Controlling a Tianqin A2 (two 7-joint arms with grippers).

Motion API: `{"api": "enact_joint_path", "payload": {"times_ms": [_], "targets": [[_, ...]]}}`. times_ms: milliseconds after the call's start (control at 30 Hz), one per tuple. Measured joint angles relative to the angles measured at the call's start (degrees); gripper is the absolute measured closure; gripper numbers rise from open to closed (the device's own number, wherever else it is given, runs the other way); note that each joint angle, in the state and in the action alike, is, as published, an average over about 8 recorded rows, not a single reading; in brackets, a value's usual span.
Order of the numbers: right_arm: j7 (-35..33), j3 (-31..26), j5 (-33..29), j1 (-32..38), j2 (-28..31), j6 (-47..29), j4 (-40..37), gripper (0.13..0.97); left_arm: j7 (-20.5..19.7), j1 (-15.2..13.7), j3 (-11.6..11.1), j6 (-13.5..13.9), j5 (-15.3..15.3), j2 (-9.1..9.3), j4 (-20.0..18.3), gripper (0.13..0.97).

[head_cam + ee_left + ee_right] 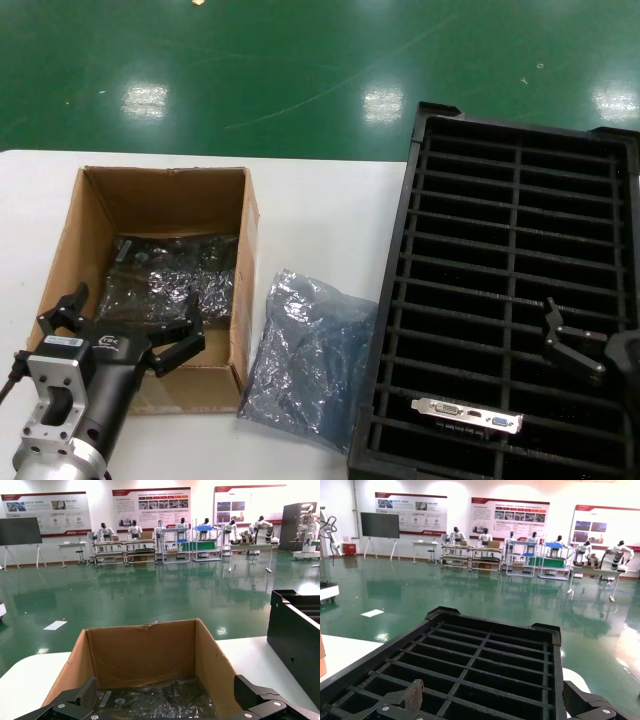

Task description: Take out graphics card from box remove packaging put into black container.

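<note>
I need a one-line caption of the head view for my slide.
Left gripper open over the box; one graphics card sits in the black container.

One graphics card (468,414) stands slotted in the black container (520,140); crumpled packaging (305,355) lies beside the box (160,200).

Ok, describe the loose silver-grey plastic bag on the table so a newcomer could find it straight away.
Start at the white table and find the gap between the brown corrugated cardboard box and the large black slotted plastic tray. The crumpled, shiny, translucent grey-silver bag lies there on the tabletop. Unlike the similar bagged item in the box, it sits outside, loose and rumpled.
</note>
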Motion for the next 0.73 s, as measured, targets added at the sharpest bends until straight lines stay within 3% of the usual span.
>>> {"api": "enact_joint_path", "payload": {"times_ms": [733], "targets": [[0.0, 0.0, 0.0, 0.0, 0.0, 0.0, 0.0, 0.129, 0.0, 0.0, 0.0, 0.0, 0.0, 0.0, 0.0, 0.132]]}}
